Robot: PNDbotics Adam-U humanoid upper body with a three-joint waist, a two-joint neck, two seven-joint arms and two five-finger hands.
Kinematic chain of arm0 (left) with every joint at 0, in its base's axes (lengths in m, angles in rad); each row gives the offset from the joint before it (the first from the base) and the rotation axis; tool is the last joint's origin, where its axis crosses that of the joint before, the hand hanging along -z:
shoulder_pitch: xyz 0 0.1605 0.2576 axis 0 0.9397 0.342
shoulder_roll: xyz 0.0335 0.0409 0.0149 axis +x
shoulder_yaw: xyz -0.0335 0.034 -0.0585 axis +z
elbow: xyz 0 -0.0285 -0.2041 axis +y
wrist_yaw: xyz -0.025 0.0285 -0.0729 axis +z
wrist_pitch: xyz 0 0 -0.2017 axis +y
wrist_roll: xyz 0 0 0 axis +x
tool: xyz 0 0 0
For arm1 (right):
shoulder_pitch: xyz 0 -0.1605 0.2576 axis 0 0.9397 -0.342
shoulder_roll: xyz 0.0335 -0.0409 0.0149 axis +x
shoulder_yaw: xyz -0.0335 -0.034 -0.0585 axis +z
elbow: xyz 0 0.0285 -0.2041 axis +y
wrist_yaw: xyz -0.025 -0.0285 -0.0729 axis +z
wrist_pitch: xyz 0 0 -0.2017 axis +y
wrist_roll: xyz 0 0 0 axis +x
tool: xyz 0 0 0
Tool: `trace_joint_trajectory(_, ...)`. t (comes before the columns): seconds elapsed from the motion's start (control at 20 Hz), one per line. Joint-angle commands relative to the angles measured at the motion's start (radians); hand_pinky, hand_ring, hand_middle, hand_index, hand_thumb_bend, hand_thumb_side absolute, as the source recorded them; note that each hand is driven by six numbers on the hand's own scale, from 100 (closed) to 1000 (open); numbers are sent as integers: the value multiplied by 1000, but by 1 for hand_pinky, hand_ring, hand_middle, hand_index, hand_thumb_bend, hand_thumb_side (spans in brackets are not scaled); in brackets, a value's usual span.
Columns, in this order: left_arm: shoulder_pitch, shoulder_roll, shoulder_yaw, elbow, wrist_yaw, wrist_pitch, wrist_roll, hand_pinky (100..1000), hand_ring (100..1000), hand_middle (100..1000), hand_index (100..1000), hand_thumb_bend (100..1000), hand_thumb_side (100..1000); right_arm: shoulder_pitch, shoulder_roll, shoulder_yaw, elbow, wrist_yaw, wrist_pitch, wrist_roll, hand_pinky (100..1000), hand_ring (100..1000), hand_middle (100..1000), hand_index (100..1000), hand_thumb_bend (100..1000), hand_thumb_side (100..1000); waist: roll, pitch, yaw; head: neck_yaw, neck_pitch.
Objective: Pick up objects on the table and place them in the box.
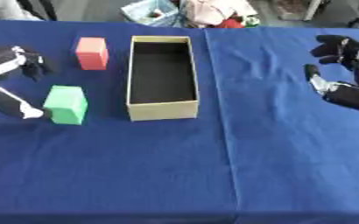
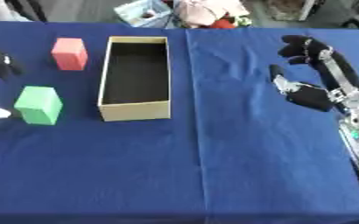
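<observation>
green block [image 1: 65, 104] at 9 o'clock of the empty box [image 1: 162, 110], left hand [image 1: 8, 83] spread open beside it, nothing held; fingers should be closed squarely on opposite faces before lifting; right hand [image 2: 313, 74] open, idle.

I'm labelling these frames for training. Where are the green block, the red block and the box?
green block [image 1: 65, 104], left eye view, on its front face.
red block [image 1: 92, 53], left eye view, on the middle of its side.
box [image 1: 163, 110], left eye view, on its near outer wall.
</observation>
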Motion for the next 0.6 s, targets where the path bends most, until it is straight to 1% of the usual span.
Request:
trace_joint_trajectory(0.05,-46,4,-16,44,-42,-16,10,661,593,629,762,645,100,-14,-14,-3,-7,-4,0,3,761,778,681,876,194,283,2,-17,-4,4,-8)
trace_joint_trajectory(0.35,-103,-40,-47,134,-78,-54,3,659,593,626,754,630,100,-15,-12,-2,-7,-5,0,4,761,778,681,876,193,283,1,-18,-7,8,-8)
trace_joint_trajectory(0.45,-116,-53,-54,160,-85,-67,-4,654,591,615,739,599,100,-15,-11,-1,-7,-6,-1,5,761,778,681,876,192,283,1,-18,-7,10,-8)
trace_joint_trajectory(0.6,-128,-70,-59,197,-93,-79,-5,646,577,593,715,585,100,-15,-10,-1,-7,-6,-1,5,761,778,680,876,192,283,1,-18,-8,9,-8)
